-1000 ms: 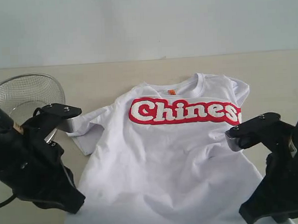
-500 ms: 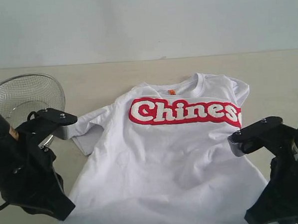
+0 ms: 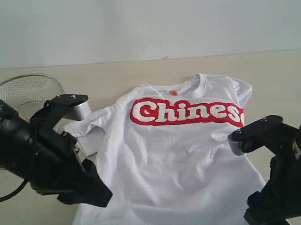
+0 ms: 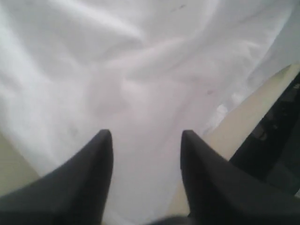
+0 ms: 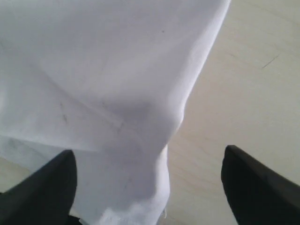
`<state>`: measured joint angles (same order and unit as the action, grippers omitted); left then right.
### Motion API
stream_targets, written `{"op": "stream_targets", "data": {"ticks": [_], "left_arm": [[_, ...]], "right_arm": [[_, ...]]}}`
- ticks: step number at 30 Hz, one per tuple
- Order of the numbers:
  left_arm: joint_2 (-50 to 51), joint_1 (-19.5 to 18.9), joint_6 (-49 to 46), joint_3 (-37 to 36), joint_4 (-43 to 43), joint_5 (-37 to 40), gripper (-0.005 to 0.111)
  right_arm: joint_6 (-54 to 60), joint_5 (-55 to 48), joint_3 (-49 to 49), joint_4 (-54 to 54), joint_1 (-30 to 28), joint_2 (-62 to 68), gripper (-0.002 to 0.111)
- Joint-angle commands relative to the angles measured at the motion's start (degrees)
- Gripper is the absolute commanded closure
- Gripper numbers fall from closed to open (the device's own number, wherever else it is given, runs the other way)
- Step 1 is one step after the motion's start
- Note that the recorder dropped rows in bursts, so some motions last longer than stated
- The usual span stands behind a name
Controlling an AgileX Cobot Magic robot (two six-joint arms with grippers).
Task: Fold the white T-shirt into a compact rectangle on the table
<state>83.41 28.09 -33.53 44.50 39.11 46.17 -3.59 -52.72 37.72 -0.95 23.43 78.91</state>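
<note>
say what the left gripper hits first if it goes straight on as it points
Most likely the white T-shirt: its cloth fills the space ahead of the left gripper, though how far off is unclear.

a white short-sleeved cotton t-shirt (image 3: 173, 156) lies front side up on the wide, flat, pale beige matte table (image 3: 113, 76). in the exterior view its collar points to 12 o'clock and its body widens toward 6 o'clock, where the frame edge cuts off the hem. red-and-white bubble lettering (image 3: 186, 111) runs across the chest and reads "chines", its end lost at the cloth's 3 o'clock edge. a small orange neck tag (image 3: 173, 92) shows inside the collar. the sleeve at 9 o'clock (image 3: 88, 127) is bunched and partly folded over itself. the body is loosely spread, with soft wrinkles and a curled side edge.
</note>
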Motion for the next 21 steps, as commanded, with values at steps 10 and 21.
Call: {"op": "stream_targets", "data": {"ticks": [10,21], "left_arm": [[9.9,0.5,-8.7,0.6,4.2,-6.4,0.09],[19.6,0.5,-8.5,3.0,1.3,-7.8,0.091]], "right_arm": [[-1.7,3.2,-6.8,-6.3,-0.2,-0.3,0.033],[-4.1,9.3,-9.1,-8.6,-0.2,-0.3,0.056]]}}
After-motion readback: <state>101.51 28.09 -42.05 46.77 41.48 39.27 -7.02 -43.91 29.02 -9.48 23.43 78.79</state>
